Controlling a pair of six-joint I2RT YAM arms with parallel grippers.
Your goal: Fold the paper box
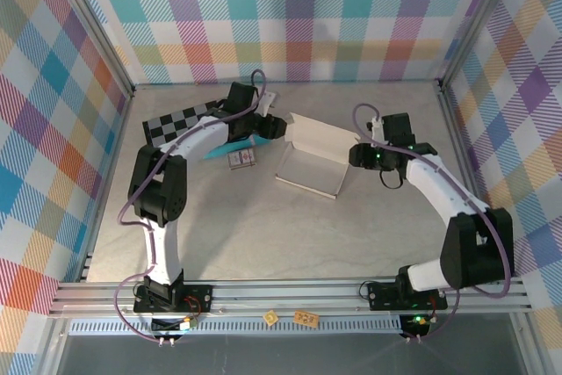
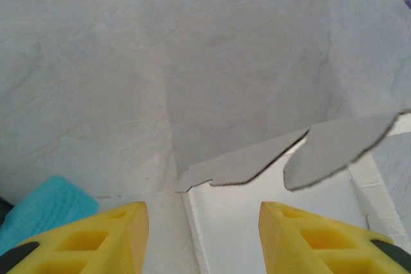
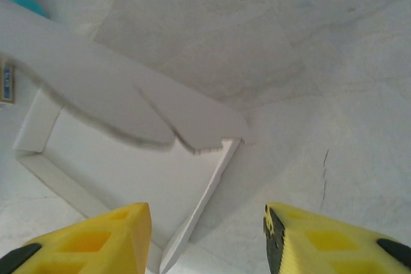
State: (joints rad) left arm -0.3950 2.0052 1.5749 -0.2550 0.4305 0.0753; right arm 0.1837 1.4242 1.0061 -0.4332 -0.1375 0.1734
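The left claw (image 2: 202,245) is about half open, its yellow fingers (image 2: 115,235) at the bottom corners of the left wrist view. Between them the white corner of the paper box (image 2: 247,219) runs toward the lower right, with grey-shaded flaps jutting up across the middle right. A teal cloth (image 2: 45,206) shows at the lower left.

The right claw (image 3: 209,242) is also about half open. The box lies in the left half of the right wrist view as a shallow open tray, its raised lid flap (image 3: 109,94) blurred across the upper left and one thin side wall reaching down between the fingers.

From the top camera the box sits at the centre of the counter (image 1: 263,234), the left claw at its upper left corner and the right claw at its right edge, beside the raised flap. That view also shows a checkerboard (image 1: 176,122) at the upper left and a small printed card (image 1: 241,160) beside the cloth, just left of the box.
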